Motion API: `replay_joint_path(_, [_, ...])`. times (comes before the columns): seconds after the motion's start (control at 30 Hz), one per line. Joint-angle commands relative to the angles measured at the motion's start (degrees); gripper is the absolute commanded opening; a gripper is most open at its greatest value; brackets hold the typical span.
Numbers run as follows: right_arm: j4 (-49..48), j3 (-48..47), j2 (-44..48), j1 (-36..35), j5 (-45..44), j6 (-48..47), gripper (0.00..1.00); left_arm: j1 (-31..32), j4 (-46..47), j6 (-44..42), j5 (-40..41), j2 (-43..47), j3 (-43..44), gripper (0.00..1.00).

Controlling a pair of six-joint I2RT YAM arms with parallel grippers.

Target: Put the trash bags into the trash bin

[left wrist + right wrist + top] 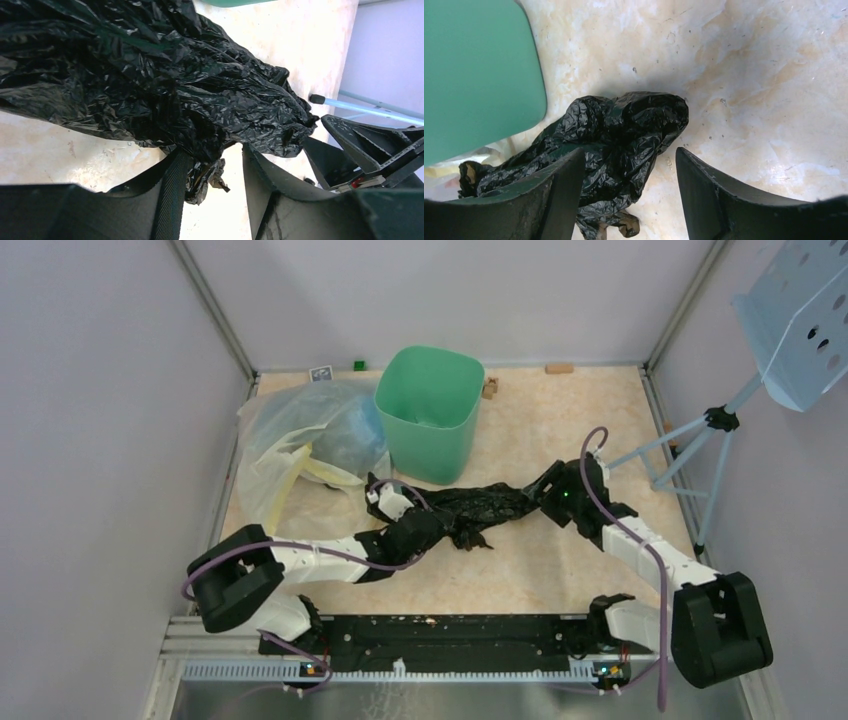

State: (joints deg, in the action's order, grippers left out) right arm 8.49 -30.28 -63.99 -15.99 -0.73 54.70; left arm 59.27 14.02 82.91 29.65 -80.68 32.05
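The black trash bag [480, 508] lies crumpled and stretched out on the table in front of the mint-green trash bin [430, 410], which stands upright. My left gripper [425, 525] is at the bag's front edge, near its middle. In the left wrist view it [215, 152] is open, with a fold of the bag [165, 85] hanging between the fingers against the left one. My right gripper [545, 498] is at the bag's right end. In the right wrist view it [630, 151] is open over the bag's end [624, 130], with the bin's side [474, 75] at the upper left.
A large clear bag [310, 435] with blue and yellow contents lies left of the bin. A light-blue tripod [700, 450] stands at the right, one leg showing in the left wrist view [360, 105]. Small blocks [560, 368] lie along the back wall.
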Motion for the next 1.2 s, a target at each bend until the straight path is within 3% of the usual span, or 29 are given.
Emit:
replay_joint_path(0.0, [-4.4, 0.1, -1.4, 0.3, -3.0, 1.3, 0.62, -0.7, 2.5, 2.2, 1.7, -2.0, 1.6, 0.46])
replay_joint_path(0.23, [-4.5, -1.1, -3.4, 0.3, -4.0, 1.0, 0.24, -3.9, 5.5, -1.6, -1.4, -3.9, 1.6, 0.26])
replay_joint_path(0.3, [-4.0, -1.6, -3.2, 0.3, -4.4, 0.6, 0.09, -4.8, 6.4, -3.3, -2.4, -4.1, 1.5, 0.14])
replay_joint_path(0.37, [-3.0, -2.3, -2.6, 0.4, -5.2, 0.0, 0.00, -5.5, 6.0, -5.1, -2.9, -3.6, 1.5, 0.01])
replay_joint_path(0.5, [1.0, -4.4, -0.6, 0.5, -8.5, -2.1, 0.00, -6.7, 2.3, -11.8, -5.9, 0.2, 2.0, 0.00])
replay_joint_path(0.6, [3.0, -5.3, 1.4, 1.4, -10.2, -3.2, 0.00, -10.6, -0.3, -18.8, -19.5, 3.6, 2.6, 0.00])
replay_joint_path(0.77, [5.9, -6.7, 3.8, 3.8, -10.9, -3.6, 0.00, -12.3, -16.2, -26.1, -24.7, 14.1, 3.5, 0.00])
replay_joint_path(0.93, [7.6, -7.9, 4.7, 4.5, -12.3, -4.3, 0.00, -18.8, -20.6, -28.7, -39.0, 24.7, -0.8, 0.00])
replay_joint_path(1.17, [10.9, -7.9, 6.0, 5.6, -14.3, -4.8, 0.00, -23.4, -30.0, -35.1, -37.8, 34.9, -0.2, 0.00])
